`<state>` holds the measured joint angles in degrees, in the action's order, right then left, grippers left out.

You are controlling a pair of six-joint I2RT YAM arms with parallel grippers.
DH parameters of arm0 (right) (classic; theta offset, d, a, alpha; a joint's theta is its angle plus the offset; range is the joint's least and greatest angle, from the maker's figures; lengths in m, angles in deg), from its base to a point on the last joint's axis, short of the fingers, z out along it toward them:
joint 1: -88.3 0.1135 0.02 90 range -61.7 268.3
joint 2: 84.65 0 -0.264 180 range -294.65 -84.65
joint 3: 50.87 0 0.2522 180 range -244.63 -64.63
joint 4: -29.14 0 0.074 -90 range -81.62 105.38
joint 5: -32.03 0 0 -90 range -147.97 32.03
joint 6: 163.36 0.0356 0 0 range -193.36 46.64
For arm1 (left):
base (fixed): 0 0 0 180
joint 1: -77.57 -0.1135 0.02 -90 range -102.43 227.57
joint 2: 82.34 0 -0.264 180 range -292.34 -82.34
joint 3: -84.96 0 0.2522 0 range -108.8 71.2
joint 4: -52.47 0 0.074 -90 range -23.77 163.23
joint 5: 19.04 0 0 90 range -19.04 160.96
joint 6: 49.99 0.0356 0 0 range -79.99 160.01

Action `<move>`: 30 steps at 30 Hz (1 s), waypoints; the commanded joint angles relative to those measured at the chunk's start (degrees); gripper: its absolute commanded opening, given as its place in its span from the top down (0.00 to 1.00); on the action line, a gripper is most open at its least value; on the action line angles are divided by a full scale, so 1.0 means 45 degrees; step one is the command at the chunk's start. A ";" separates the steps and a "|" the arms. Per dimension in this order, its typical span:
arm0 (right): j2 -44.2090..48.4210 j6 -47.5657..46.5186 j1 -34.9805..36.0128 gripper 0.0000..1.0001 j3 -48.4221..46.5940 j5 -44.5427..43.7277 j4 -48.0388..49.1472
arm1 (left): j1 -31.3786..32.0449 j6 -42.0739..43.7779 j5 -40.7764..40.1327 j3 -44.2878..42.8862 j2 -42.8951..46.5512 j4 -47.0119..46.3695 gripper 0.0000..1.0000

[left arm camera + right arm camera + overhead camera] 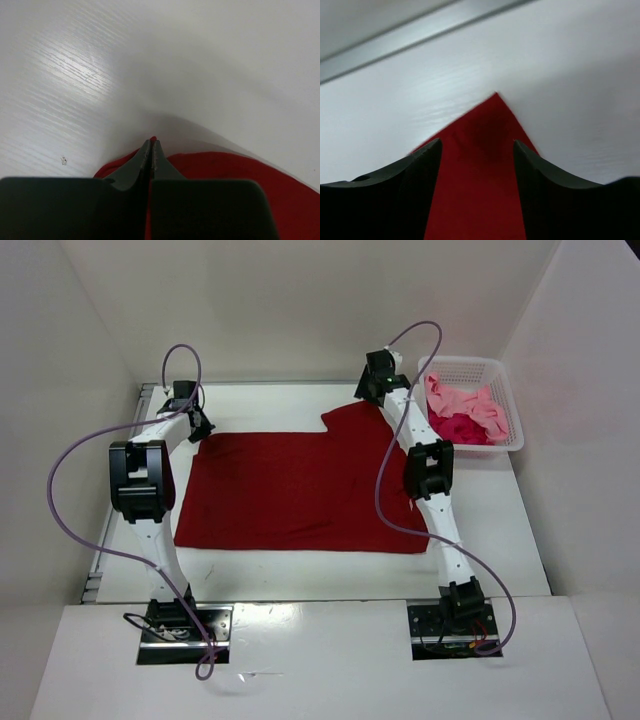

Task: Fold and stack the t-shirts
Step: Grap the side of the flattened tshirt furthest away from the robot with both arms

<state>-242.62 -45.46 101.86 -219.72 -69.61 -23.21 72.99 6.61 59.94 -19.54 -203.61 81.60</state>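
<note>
The dark red t-shirt [300, 488] lies spread flat on the white table. My left gripper [199, 427] is at the shirt's far left corner and is shut on a pinch of the red cloth [215, 172]; a bit of cloth shows past the tips. My right gripper [372, 390] is open over the shirt's far right sleeve corner [485, 145], a finger on each side of it. The light pink t-shirt [468, 400] and the crimson-magenta t-shirt [460, 428] lie crumpled in the white mesh basket [515, 410].
The basket stands at the far right of the table, beside the right arm. White walls close in the table on the left, back and right. A metal strip [95, 560] runs along the table's left edge.
</note>
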 commanded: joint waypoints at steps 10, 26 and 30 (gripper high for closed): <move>-0.0480 -0.0731 -0.0221 0.34 -0.0888 -0.1144 0.0216 | 0.0061 -0.0135 0.0439 -0.0012 0.0680 -0.0233 1.00; -0.1302 -0.0360 -0.0455 0.37 -0.0888 -0.0287 0.1114 | 0.0295 -0.0135 0.0672 -0.0129 0.0680 -0.0233 1.00; -0.1438 -0.0224 -0.0455 0.45 -0.0888 -0.0148 0.1114 | 0.0295 -0.0135 0.0673 -0.0129 0.0680 -0.0233 1.00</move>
<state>-247.28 -47.26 100.33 -221.40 -71.23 -20.28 74.04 6.61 62.32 -19.54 -203.57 81.60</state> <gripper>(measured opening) 0.573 0.008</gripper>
